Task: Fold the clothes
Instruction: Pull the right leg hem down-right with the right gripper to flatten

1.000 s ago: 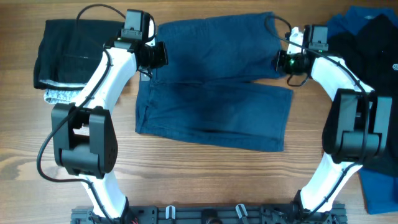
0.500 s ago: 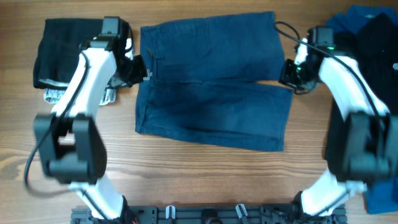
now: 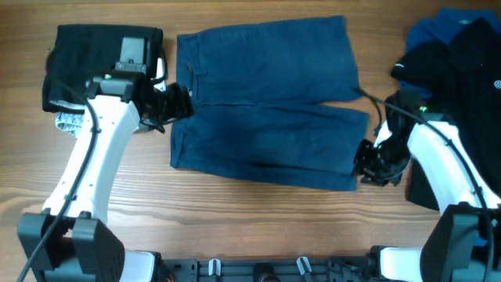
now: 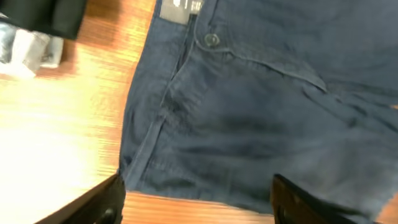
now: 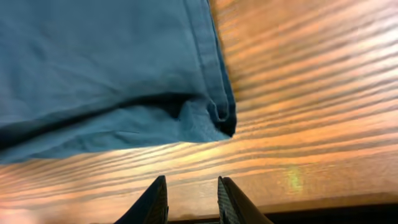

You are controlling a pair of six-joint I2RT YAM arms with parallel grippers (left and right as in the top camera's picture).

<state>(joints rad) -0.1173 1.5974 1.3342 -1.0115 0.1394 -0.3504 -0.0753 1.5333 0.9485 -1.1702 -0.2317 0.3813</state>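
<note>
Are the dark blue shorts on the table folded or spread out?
Spread out. The dark navy fabric shorts lie flat on the wooden table, both legs showing side by side, nothing doubled over.

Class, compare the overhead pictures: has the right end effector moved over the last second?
Yes. The right end effector moved from the navy shorts' upper leg hem down to the lower leg's corner.

Navy shorts, seemingly flat, on table

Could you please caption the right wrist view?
Right pincer above the table, just off the navy shorts' hem corner.
</note>
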